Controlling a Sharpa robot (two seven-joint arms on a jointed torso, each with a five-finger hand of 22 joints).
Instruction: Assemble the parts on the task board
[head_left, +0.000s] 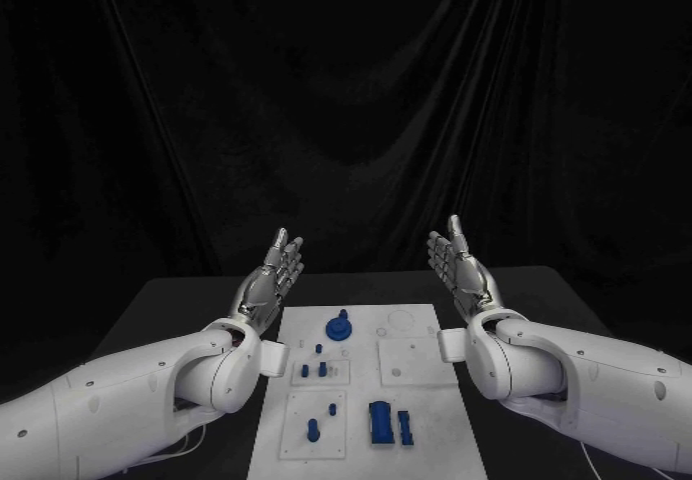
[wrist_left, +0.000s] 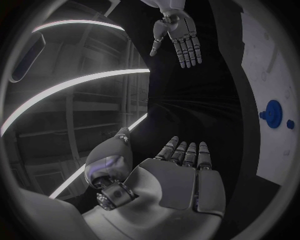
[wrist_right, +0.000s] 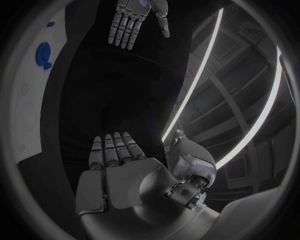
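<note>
Nearest us on the task board (head_left: 433, 420) we see a blue block (head_left: 381, 422) w/ a slimmer blue piece (head_left: 405, 428) just beside it, plus small pegs (head_left: 312, 430) to their left. Mid-board: more pegs (head_left: 322, 369); far end: a round blue knob (head_left: 339, 328). Left hand (head_left: 273, 272) & right hand (head_left: 463, 263) are raised either side of the board's far end, fingers straight, close together, holding nothing, touching no parts.
</note>
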